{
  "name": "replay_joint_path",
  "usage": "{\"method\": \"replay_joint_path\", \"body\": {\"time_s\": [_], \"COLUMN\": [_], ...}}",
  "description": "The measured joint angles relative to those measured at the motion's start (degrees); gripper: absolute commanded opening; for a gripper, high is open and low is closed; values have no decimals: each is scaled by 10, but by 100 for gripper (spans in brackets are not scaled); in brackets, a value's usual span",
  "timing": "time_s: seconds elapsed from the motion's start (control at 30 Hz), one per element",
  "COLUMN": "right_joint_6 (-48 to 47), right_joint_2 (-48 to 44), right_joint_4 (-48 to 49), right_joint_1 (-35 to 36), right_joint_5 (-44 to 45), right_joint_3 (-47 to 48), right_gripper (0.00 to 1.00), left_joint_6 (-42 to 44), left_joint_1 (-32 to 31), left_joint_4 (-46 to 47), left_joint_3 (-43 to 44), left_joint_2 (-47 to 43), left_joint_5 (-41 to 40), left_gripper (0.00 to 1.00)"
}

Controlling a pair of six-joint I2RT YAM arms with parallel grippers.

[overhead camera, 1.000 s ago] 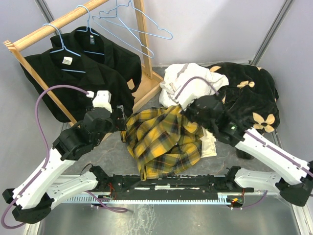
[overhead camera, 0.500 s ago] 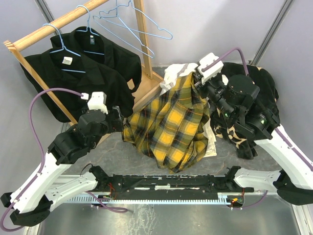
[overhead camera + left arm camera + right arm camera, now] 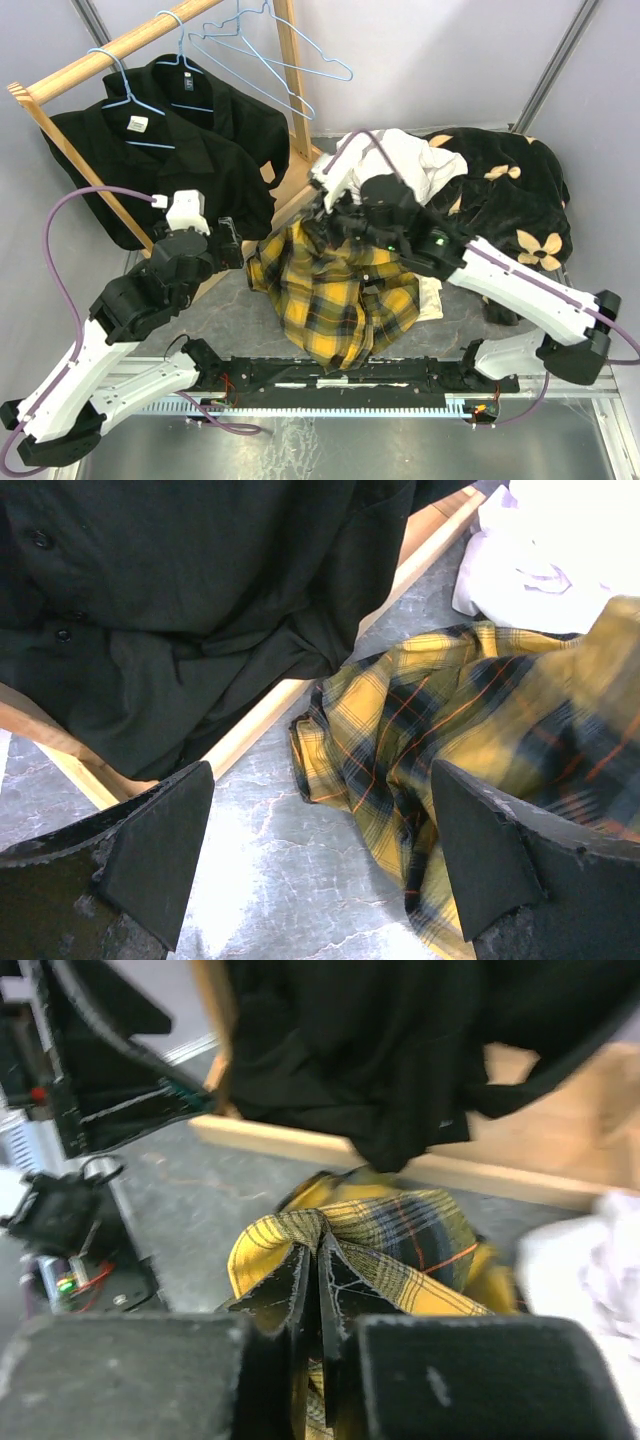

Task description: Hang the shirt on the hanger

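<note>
R gripper (image 3: pixel 312 1260) pinched tight on a fold of the plaid shirt (image 3: pixel 330 290), holding it raised at table centre, rest draped down. L gripper (image 3: pixel 320 830): jaws wide apart, nothing held, just left of shirt. Blue hanger (image 3: pixel 346 72) on wooden rail (image 3: pixel 120 45), well apart.

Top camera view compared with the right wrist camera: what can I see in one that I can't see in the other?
Only the top view shows the empty blue hangers on the rail and the flowered black garment at the back right. Only the right wrist view shows, close up, the right gripper pinched shut on a fold of the yellow plaid shirt. Both show that shirt, the black shirts and the wooden rack.
</note>
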Motion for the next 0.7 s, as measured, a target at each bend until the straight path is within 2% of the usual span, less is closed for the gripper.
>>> {"method": "replay_joint_path", "body": {"time_s": [0.1,0.2,0.47,0.7], "right_joint_6": [23,27,28,47], "right_joint_2": [33,42,24,-15], "right_joint_4": [7,-9,-134,-245], "right_joint_1": [21,21,19,19], "right_joint_5": [-40,-39,82,154], "right_joint_3": [-9,-10,-1,-26], "right_gripper": [54,69,77,81], "left_joint_6": [0,0,0,1], "left_joint_1": [0,0,0,0], "left_joint_4": [-4,-6,1,26], "left_joint_3": [0,0,-1,-4], "left_joint_2": [-5,-7,-5,32], "left_joint_5": [-8,-14,-9,49], "left_gripper": [95,95,96,96]}}
